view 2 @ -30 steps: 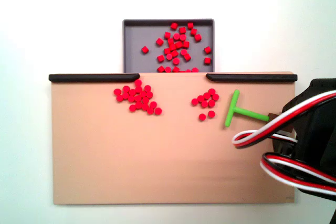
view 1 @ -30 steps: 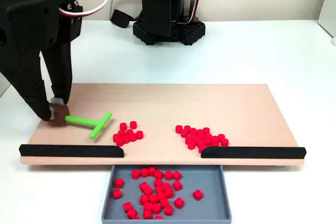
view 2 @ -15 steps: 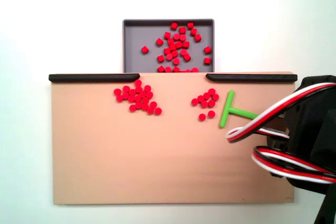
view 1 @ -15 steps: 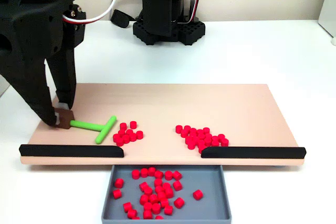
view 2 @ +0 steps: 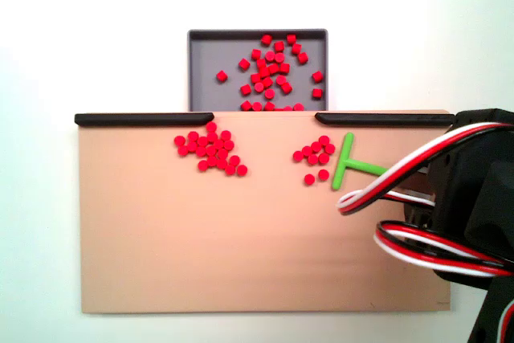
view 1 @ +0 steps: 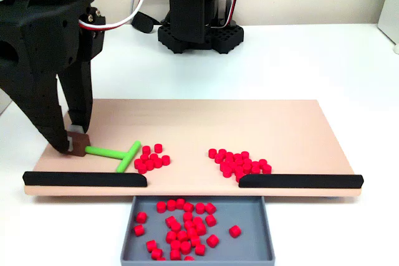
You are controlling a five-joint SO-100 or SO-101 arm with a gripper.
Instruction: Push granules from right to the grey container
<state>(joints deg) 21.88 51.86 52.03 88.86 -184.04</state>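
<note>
Now the gripper [view 1: 73, 143] clenches the brown end block of the green T-shaped pusher [view 1: 118, 152] on the tan board [view 1: 249, 123], its crossbar just beside the smaller cluster of granules [view 1: 151, 157], near the grey container [view 1: 262, 228] at the board's edge.

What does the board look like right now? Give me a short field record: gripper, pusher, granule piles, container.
gripper: shut on the brown end block of the green T-shaped pusher, at the board's left end in the front fixed view
pusher head: right beside the small pile of granules; contact unclear
larger pile: lying by the inner end of the right black strip
grey container: below the gap between the strips, already holding many granules
tan board: bare behind the piles
</note>
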